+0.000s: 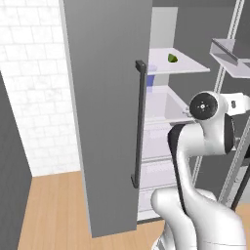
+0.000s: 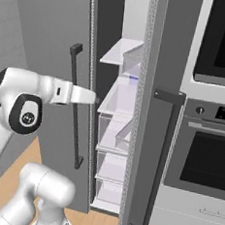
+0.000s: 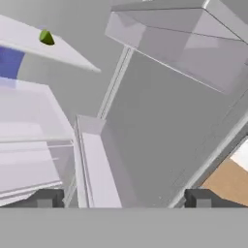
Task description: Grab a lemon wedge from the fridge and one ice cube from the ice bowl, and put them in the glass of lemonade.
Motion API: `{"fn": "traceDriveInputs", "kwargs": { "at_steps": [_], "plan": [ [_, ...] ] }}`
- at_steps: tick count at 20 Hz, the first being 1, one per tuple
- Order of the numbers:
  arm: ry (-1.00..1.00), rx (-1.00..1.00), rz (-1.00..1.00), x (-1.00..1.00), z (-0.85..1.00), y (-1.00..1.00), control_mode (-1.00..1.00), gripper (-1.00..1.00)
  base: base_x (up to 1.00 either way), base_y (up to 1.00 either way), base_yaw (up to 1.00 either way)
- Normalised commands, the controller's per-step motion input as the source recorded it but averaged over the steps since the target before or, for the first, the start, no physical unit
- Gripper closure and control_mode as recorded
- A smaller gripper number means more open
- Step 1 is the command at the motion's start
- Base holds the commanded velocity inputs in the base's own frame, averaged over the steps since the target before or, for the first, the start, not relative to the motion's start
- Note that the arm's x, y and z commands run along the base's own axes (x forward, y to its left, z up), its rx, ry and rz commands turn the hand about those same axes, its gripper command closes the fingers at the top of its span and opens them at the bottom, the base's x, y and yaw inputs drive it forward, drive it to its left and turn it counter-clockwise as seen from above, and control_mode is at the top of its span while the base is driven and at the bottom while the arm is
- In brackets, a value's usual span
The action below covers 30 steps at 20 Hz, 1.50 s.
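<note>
Nearest my hand camera, my two dark fingertips stand far apart with nothing between them, so my two-finger gripper (image 3: 123, 197) is wide and empty in front of the tall grey two-door fridge (image 1: 105, 117). Up on a white shelf (image 1: 188, 64) sits the small yellow-green lemon wedge (image 1: 172, 58), well apart from me. I judge it light, soft and slippery, easily crushed; I would pinch its two flat cut faces gently. From the right base camera I see the black built-in oven (image 2: 213, 143) beside the fridge, absent from the left camera.
</note>
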Motion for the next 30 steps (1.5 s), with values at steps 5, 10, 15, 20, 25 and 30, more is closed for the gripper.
{"fn": "traceDriveInputs", "kwargs": {
  "at_steps": [5,10,15,20,25,30],
  "plan": [
    [0.43,-0.36,-0.30,1.00,-0.05,-0.16,-1.00,-1.00,0.00,0.00,0.00],
    [0.45,-0.10,-0.19,0.73,-0.02,-0.66,-1.00,-1.00,0.00,0.00,0.00],
    [0.27,0.00,-0.13,0.70,-0.37,-0.70,-1.00,-1.00,0.00,0.00,0.00],
    [0.03,0.00,-0.09,0.31,-0.68,-0.54,-1.00,-1.00,0.00,0.00,0.00],
    [0.00,0.00,-0.07,0.03,-0.35,-0.67,-1.00,-1.00,0.00,0.00,0.00],
    [0.00,0.00,-0.08,-0.14,0.03,-0.96,-1.00,-1.00,0.00,0.00,0.00]
  ]
}}
